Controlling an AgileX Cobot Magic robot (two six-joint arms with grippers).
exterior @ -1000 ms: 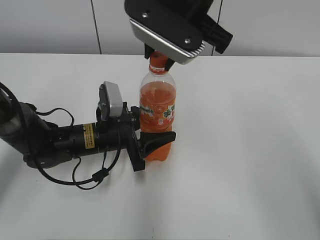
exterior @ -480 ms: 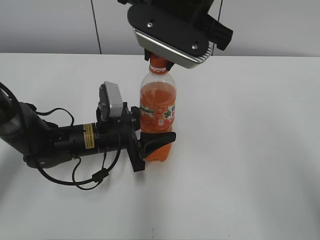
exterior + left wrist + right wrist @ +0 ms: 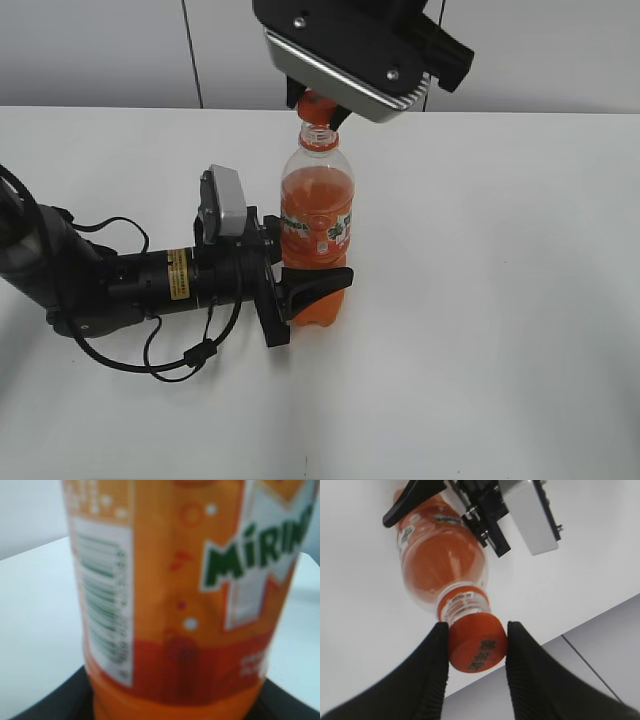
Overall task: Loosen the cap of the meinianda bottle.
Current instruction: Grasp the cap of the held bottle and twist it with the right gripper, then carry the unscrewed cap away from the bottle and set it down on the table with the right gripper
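Observation:
The meinianda bottle (image 3: 317,215) stands upright mid-table, with orange liquid and an orange, white and green label. My left gripper (image 3: 302,290) lies low on the table and is shut on the bottle's lower body; the label fills the left wrist view (image 3: 180,580), with dark fingers (image 3: 175,707) at its bottom edge. My right gripper (image 3: 316,108) comes down from above and is shut on the orange cap (image 3: 312,101). In the right wrist view the cap (image 3: 477,647) sits tilted between the two black fingers (image 3: 477,628), just above the bare threaded neck (image 3: 465,605).
The white table (image 3: 500,300) spreads around the bottle. The left arm's black body and cables (image 3: 120,285) lie across the left side of the table. A grey wall (image 3: 100,50) stands behind.
The right gripper has turned and risen a little with the cap. The clear threaded neck now shows below the cap. The bottle and left gripper have stayed put.

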